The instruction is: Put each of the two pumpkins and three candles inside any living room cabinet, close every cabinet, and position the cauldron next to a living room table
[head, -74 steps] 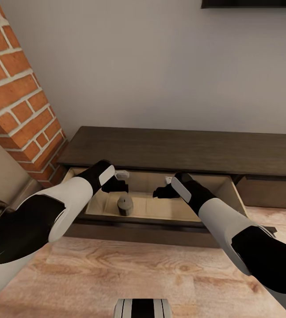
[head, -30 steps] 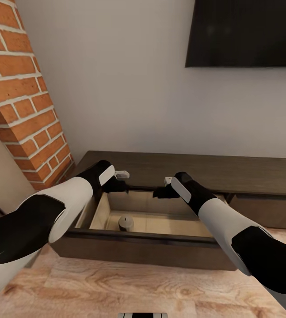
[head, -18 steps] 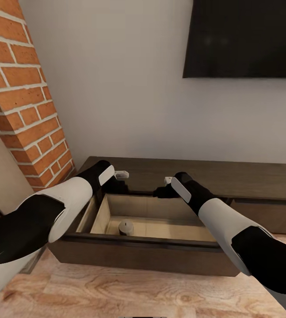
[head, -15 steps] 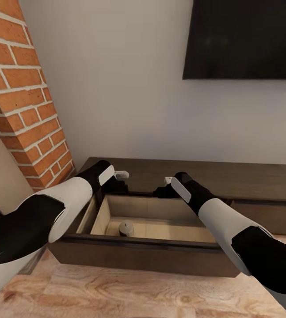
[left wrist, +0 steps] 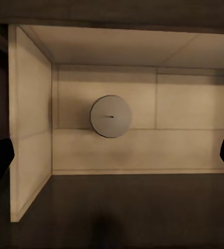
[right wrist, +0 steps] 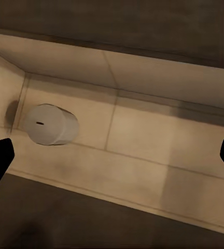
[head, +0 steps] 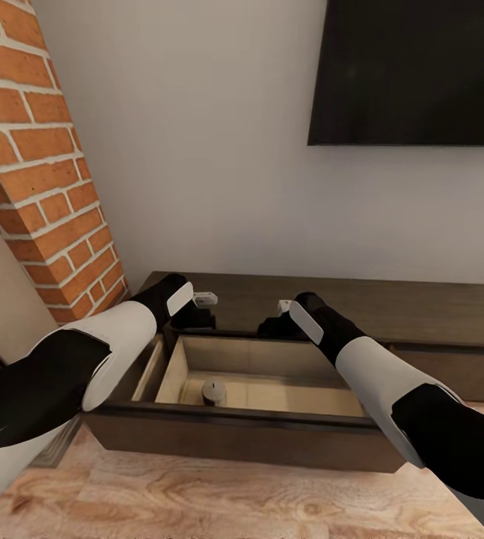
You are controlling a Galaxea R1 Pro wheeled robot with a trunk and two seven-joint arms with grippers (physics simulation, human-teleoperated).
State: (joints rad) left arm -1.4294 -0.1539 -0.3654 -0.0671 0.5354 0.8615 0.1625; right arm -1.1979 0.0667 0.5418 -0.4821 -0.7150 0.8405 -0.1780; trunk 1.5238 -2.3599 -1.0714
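Note:
The long dark-brown cabinet (head: 391,307) stands against the wall with its left drawer (head: 234,423) pulled out. One grey-brown candle (head: 213,391) stands upright on the drawer's pale floor, near its left end. My left gripper (head: 197,317) hovers above the drawer's back left corner, open and empty. In the left wrist view the candle (left wrist: 110,116) lies straight below the left gripper (left wrist: 112,161), well apart from it. My right gripper (head: 273,325) hangs open and empty over the drawer's back edge. In the right wrist view the candle (right wrist: 50,124) lies off to one side of the right gripper (right wrist: 112,155).
A red brick column (head: 40,172) rises close at the left. A black screen (head: 414,71) hangs on the wall above the cabinet. The cabinet's right front panel (head: 451,374) is shut. Wooden floor (head: 234,501) lies in front of the drawer.
The camera has risen and tilted up, so the cabinet sits lower in the picture and more of the screen shows. Both grippers stand higher above the drawer. The candle has stayed put.

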